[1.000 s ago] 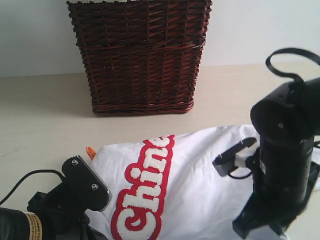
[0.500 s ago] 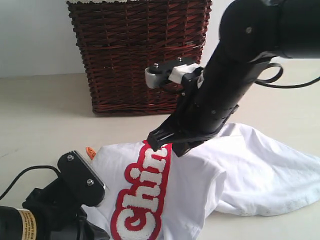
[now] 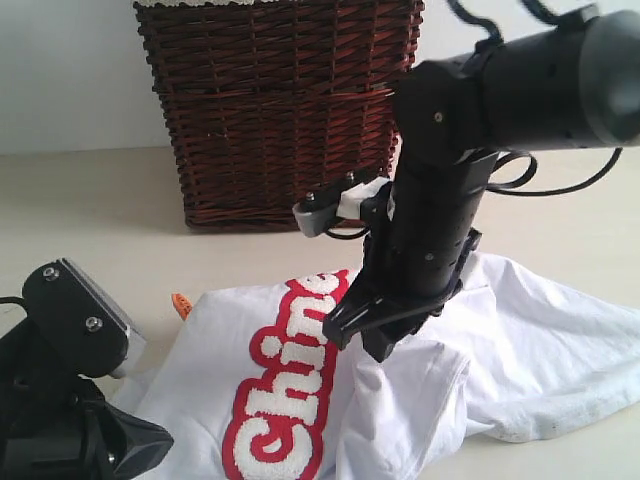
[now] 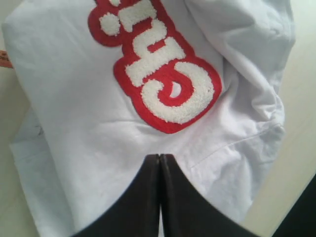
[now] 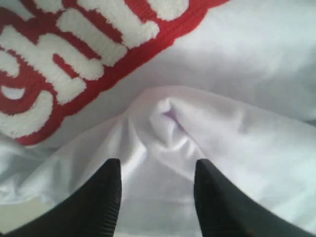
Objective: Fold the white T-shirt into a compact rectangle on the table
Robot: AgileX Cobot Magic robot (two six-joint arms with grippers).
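The white T-shirt (image 3: 400, 410) lies on the table (image 3: 80, 220), with its red-outlined fuzzy lettering (image 3: 285, 400) facing up and a small orange tag (image 3: 181, 303) at its far left corner. A flap from the right side is folded over toward the lettering. My right gripper (image 3: 365, 338) hangs over that flap, pointing down. In the right wrist view it (image 5: 157, 165) is open, with a rumpled fold of the shirt (image 5: 168, 118) lying loose just beyond the fingertips. My left gripper (image 4: 160, 157) is shut above the shirt's cloth (image 4: 74, 98), near the letter "C" (image 4: 173, 94).
A dark wicker basket (image 3: 280, 110) stands at the back of the table, just behind the shirt. The left arm (image 3: 70, 400) fills the front left corner. The shirt's right part (image 3: 560, 350) spreads out unfolded toward the right.
The right arm swung from the right to the middle, carrying the shirt's right side over the lettering, then came lower and opened its jaws. The left arm drew back to the left.
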